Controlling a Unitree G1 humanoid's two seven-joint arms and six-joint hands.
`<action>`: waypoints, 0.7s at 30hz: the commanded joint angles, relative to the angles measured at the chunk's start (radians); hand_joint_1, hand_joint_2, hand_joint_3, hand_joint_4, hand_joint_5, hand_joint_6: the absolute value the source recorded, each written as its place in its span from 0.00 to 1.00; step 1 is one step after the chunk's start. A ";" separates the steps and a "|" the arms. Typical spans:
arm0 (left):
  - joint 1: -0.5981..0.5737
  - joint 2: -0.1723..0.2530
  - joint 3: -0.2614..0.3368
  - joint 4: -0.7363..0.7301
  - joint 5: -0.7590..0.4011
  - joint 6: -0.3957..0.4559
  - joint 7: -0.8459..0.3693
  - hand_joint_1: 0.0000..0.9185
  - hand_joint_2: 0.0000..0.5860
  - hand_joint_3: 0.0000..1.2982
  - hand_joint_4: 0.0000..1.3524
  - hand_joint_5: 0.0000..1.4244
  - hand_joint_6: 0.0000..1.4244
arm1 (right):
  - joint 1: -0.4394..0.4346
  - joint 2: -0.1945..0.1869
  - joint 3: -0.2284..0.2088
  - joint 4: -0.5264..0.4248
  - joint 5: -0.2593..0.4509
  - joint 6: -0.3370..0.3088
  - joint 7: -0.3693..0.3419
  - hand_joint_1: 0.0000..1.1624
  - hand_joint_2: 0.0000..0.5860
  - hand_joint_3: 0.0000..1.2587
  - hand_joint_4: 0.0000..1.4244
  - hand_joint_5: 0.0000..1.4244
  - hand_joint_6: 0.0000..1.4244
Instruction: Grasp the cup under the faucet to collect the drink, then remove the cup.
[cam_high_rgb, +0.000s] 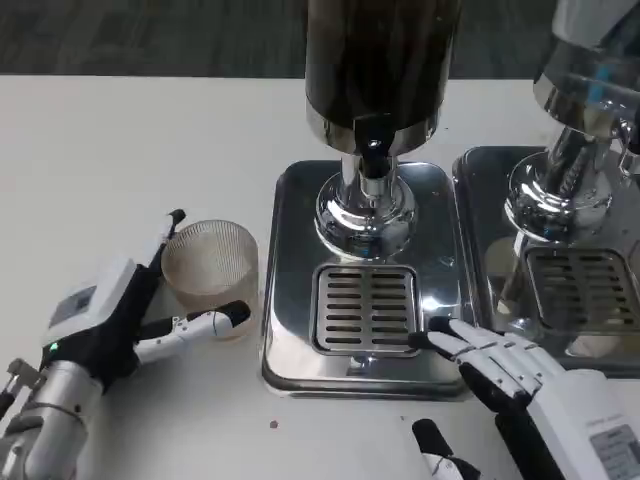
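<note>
A clear ribbed cup (211, 264) stands upright on the white table, left of the dispenser's steel tray (290, 330). My left hand (125, 315) is around it, with one finger behind the cup and another in front, but no firm grip shows. The black faucet (374, 150) hangs under the dark drink tank (380, 60), above the slotted drain grille (365, 308). My right hand (500, 370) lies at the tray's front right corner, fingers stretched toward the grille, holding nothing.
A second dispenser (590, 90) with its own steel tray (480, 250) and grille stands at the right. The chrome base column (365, 215) rises behind the grille. A small dark speck (273, 424) lies on the table near the front.
</note>
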 joint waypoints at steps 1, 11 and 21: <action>0.006 -0.014 -0.020 0.003 0.014 0.023 -0.002 0.16 0.01 0.00 0.01 0.12 0.12 | 0.013 0.004 -0.011 -0.011 0.013 -0.007 0.007 0.40 0.74 0.22 0.13 0.17 0.15; 0.008 -0.035 -0.014 0.025 -0.012 -0.048 0.038 0.18 0.03 0.10 0.13 0.24 0.21 | 0.016 0.004 -0.019 -0.009 0.026 -0.007 0.019 0.39 0.77 0.22 0.13 0.17 0.17; -0.011 -0.061 -0.028 0.073 -0.009 -0.087 0.070 0.24 0.08 0.30 0.38 0.51 0.70 | 0.022 0.008 -0.036 -0.023 0.020 0.002 0.014 0.40 0.77 0.22 0.14 0.17 0.18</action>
